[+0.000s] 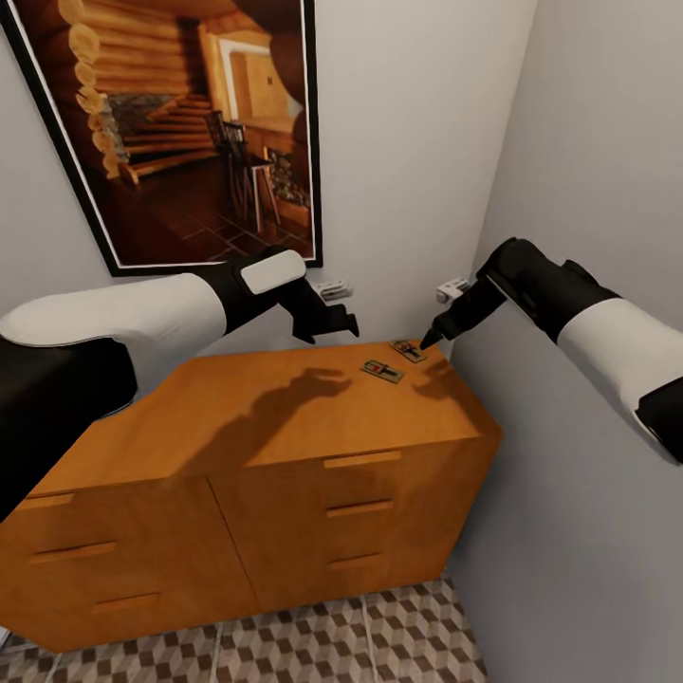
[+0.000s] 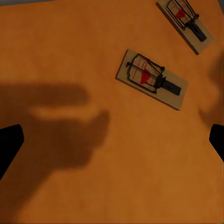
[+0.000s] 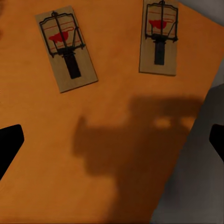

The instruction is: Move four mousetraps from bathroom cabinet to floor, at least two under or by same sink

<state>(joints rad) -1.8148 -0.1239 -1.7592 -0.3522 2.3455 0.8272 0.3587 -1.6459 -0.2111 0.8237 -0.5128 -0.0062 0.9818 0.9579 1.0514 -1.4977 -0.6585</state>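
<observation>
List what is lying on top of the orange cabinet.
Two mousetraps lie flat on the cabinet top near its far right corner: one closer in, one by the wall. Arm shadows fall across the wood. The drawers are shut, so their contents are hidden.

Two mousetraps [image 1: 382, 371] [image 1: 409, 351] lie flat, near each other, on the orange-brown cabinet [image 1: 285, 417] top.

Two mousetraps [image 1: 382, 371] [image 1: 409, 350] on one cabinet [image 1: 285, 446]; six drawer handles; one framed picture [image 1: 180, 123].
</observation>
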